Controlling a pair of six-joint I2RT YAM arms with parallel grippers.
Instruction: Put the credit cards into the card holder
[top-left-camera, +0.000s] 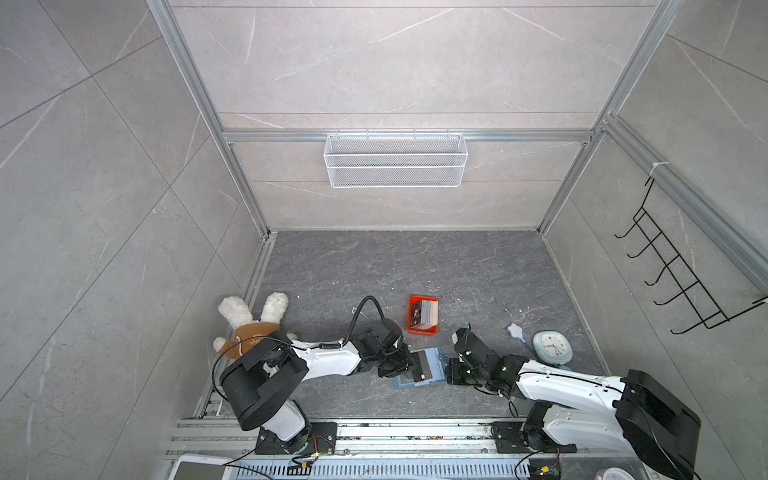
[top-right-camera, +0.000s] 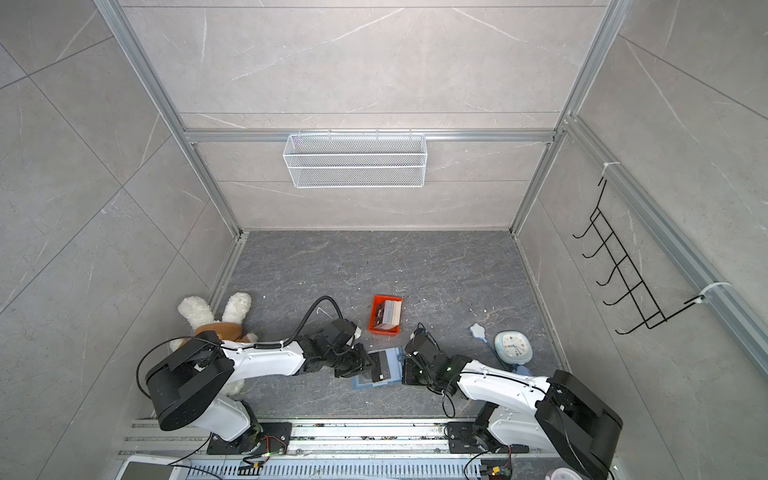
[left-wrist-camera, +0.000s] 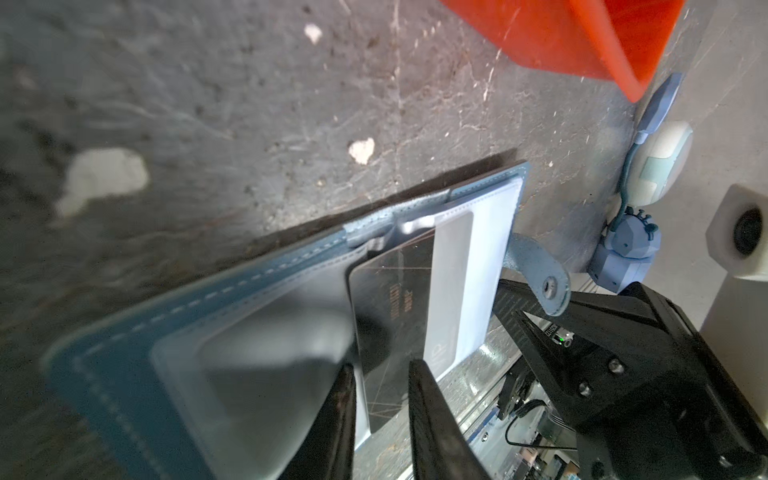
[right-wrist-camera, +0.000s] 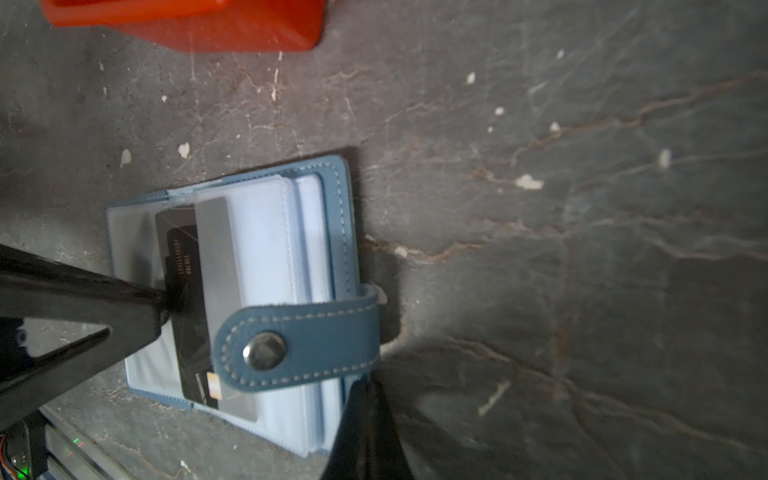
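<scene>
One dark card (right-wrist-camera: 191, 353) is sitting half inside a clear pocket of the card holder (top-left-camera: 435, 360), which is lying open near the front edge of the tabletop (top-left-camera: 374, 266), about midway along it. I am holding my left gripper (left-wrist-camera: 381, 365) low over the holder's left page. Its fingers are parted a little, and the card's free end is lying in the gap between them. My right gripper (right-wrist-camera: 365, 392) is open wide, with one fingertip touching the holder's right edge just beside the snap tab (right-wrist-camera: 299, 345), which is folding over the pages. The other credit cards (top-left-camera: 426, 314) are standing stacked in the orange tray (top-left-camera: 422, 331), just behind the holder, toward the back edge.
</scene>
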